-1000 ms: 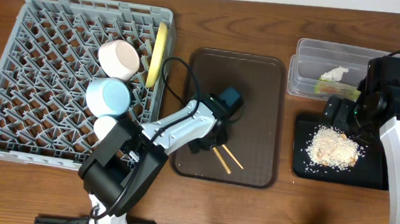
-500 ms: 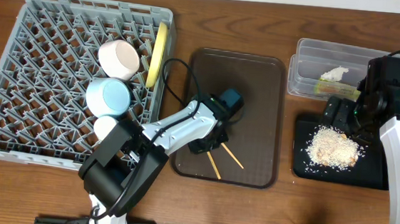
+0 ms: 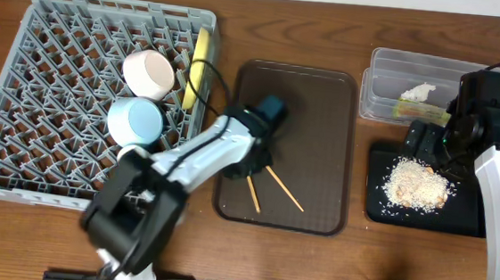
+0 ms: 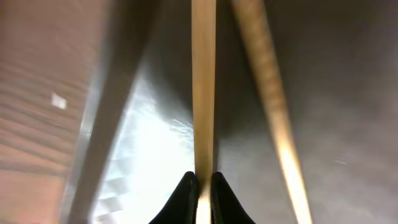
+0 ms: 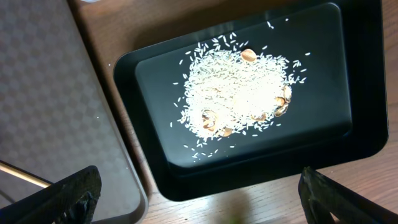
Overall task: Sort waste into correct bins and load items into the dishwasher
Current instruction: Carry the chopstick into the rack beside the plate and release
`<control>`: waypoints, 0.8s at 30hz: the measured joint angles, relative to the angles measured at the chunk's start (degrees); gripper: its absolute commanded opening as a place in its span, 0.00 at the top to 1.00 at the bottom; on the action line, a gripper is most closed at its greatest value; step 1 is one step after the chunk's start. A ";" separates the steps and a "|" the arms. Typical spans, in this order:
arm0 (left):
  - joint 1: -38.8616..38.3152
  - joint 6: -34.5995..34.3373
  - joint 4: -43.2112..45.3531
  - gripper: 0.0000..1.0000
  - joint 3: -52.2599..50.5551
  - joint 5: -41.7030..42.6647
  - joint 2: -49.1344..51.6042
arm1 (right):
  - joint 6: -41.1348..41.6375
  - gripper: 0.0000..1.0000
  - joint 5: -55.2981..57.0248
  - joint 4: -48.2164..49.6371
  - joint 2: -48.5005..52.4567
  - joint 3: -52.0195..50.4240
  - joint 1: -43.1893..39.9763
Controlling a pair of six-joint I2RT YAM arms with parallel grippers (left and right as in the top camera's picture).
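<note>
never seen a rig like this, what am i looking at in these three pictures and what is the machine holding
These are two robot arms at a table, each ending in a two-finger gripper. One picture looks down from above; the other two come from small cameras on the wrists. On the table are a grey rack with bowls and a yellow plate, a brown tray, a clear tub with a tissue, and a black tray of rice. The left gripper is shut on one chopstick at the brown tray; the second chopstick lies beside it. The right gripper hangs open above the rice, holding nothing.
</note>
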 measured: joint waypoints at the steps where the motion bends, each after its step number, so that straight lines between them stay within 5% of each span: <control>1: 0.46 1.73 -0.17 0.92 0.00 -0.15 -2.03 | 0.00 0.01 0.00 0.00 0.00 0.00 0.00; 14: 10.80 34.27 -14.14 0.92 0.15 -1.46 -25.53 | 0.00 0.01 0.00 0.02 0.00 0.00 0.00; 24: 21.49 43.87 -16.72 0.92 0.15 -1.62 -28.33 | 0.00 0.01 -0.02 0.00 0.00 0.00 0.00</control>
